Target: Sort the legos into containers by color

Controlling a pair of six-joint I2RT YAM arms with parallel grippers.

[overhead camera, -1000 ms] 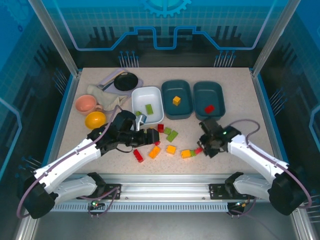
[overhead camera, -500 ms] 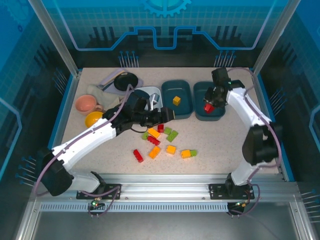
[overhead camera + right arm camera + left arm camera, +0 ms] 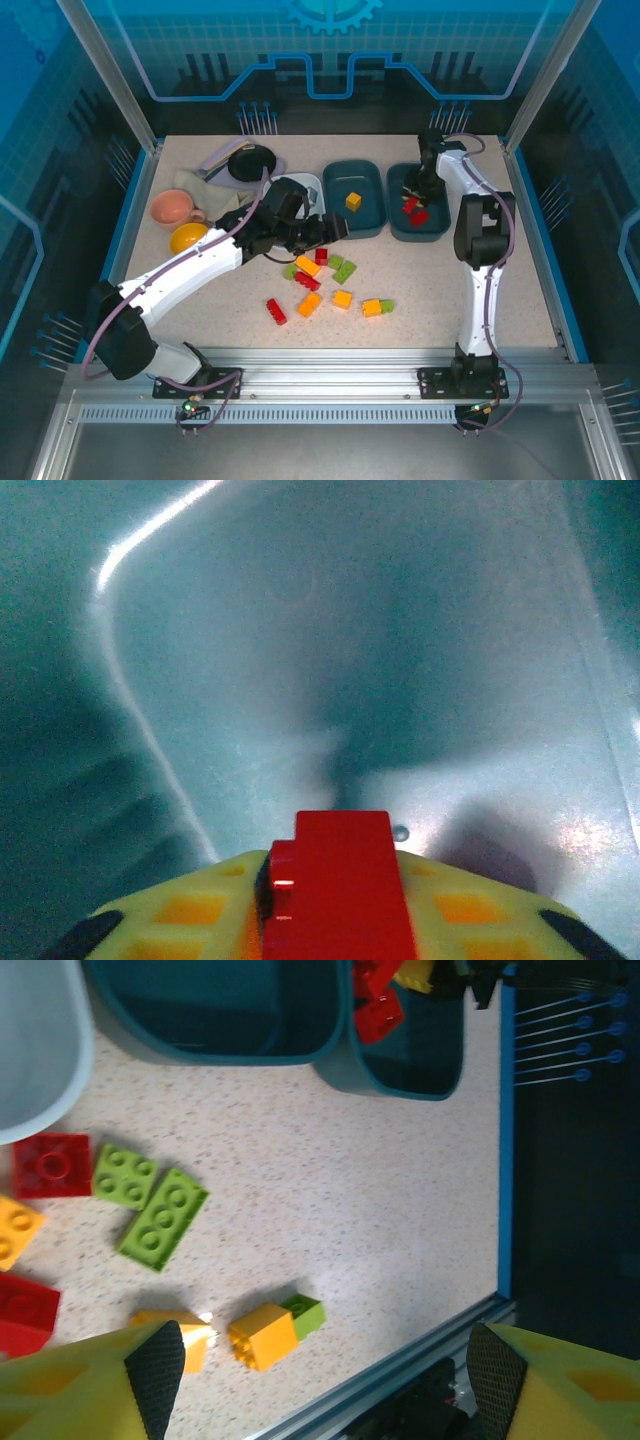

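Setting: robotics laboratory test cell. Identifying features: aluminium-profile frame posts (image 3: 105, 70), translucent blue wall panels printed with gear and circuit graphics (image 3: 450, 40), a speckled beige bench with a blue border (image 3: 430, 300), and two white robot arms (image 3: 178, 277) bolted to a slotted aluminium rail (image 3: 330, 372).

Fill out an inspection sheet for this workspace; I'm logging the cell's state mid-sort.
Surface: speckled table.
Job's things: white tray partly under the left arm; middle teal tray holding an orange-yellow brick; right teal tray holding a red brick; loose bricks, red, green and orange-yellow, in front.
Clutter: pink cup, yellow bowl, black dish, cloth.
Grippers: left gripper open, empty; right gripper over the right teal tray, another red brick between its fingers, grip unclear.
Cables: purple-grey cables along both arms.
Surroundings: blue see-through panels, metal frame.
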